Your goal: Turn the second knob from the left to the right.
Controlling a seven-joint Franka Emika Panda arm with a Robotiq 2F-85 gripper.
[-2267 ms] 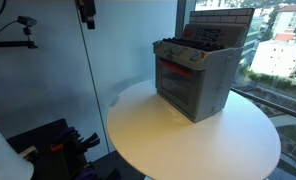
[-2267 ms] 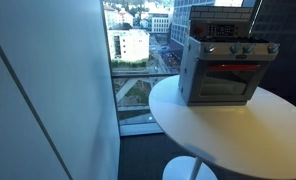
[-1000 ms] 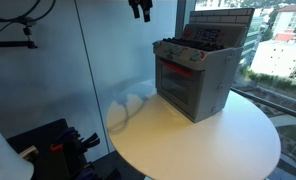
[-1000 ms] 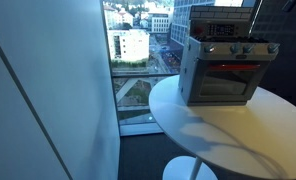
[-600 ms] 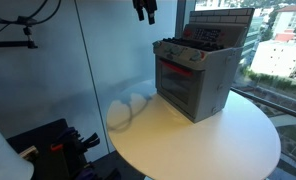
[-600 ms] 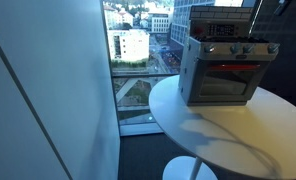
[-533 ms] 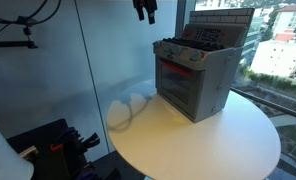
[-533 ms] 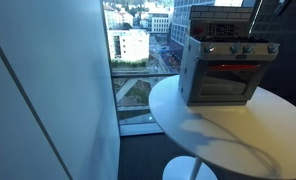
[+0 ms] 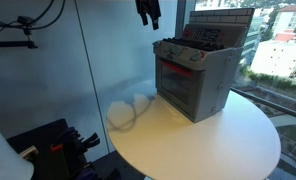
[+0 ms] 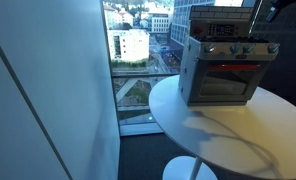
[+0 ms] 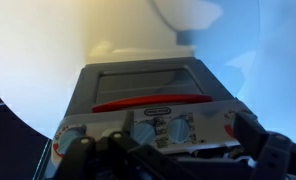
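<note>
Big windows (image 9: 278,50) with city blocks outside, a round white table (image 9: 188,140), and a toy oven (image 9: 193,75) parked near its far edge, that's the whole setup. The gripper (image 9: 148,12) hangs right up at the top of an exterior view. Over the last couple of seconds it has drifted across toward the oven: it started well off to the side, and now it's high above the table, just short of the oven's front corner. The drift is still going in the last half second, so the big swing isn't done yet and the arm seems to be lining up.

Wrist view backs that up. It looks down over the oven's front, with the knob row (image 11: 153,130) closest to the camera, the red handle (image 11: 153,102) next and the table beyond. The fingers (image 11: 76,155) poke in at the bottom corners, spread wide with nothing between them, so the tool is open and empty, well clear of the oven.

Task-wise nothing's turned yet, this is pure approach. The knobs sit along the oven's top front panel, facing out over the table. One catch: the wrist picture sees the oven from the top down, so left and right may be swapped there, and which knob is second from the left can't be called from it alone. Next job is probably dropping to that row and closing on the correct one
</note>
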